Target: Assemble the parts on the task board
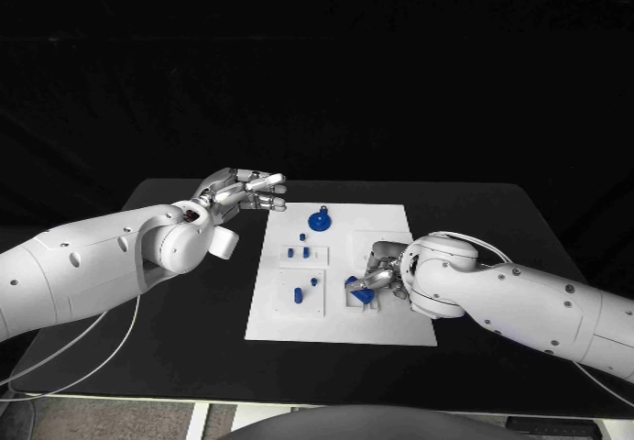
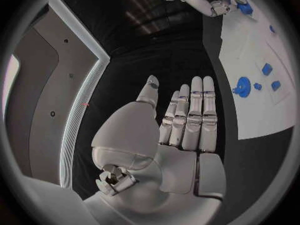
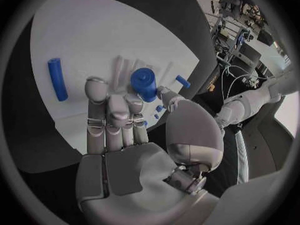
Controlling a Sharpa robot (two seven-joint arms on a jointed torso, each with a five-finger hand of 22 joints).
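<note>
Gripping a blue part [image 1: 359, 285] low on the right side of the task board [image 1: 383, 325], the right hand [image 1: 379, 275] sat lower centre-right in the head view; fingers were curled around the piece over a raised white block. Right wrist view had the fingers [image 3: 109, 117] up against a blue cylindrical part [image 3: 144, 84], thumb alongside it; exact contact points couldn't be made out. A long blue rod [image 3: 57, 78] lay flat on the white plate, well apart from the hand. The left hand [image 1: 242, 193] hovered off the board's upper-left corner, over the black table [image 1: 185, 330], holding nothing. Left wrist view showed its fingers [image 2: 195, 115] straight and pressed side by side, thumb slightly apart, palm flat. Round blue part with a knob [image 1: 319, 220] sat at upper centre of the board, close to the left hand but not touching. Small blue pegs [image 1: 302, 250] stood in the left-middle of the plate, two more [image 1: 302, 291] on the raised panel below them. Open tabletop ran along the board's left and bottom edges; the right edge was covered by the right arm.
</note>
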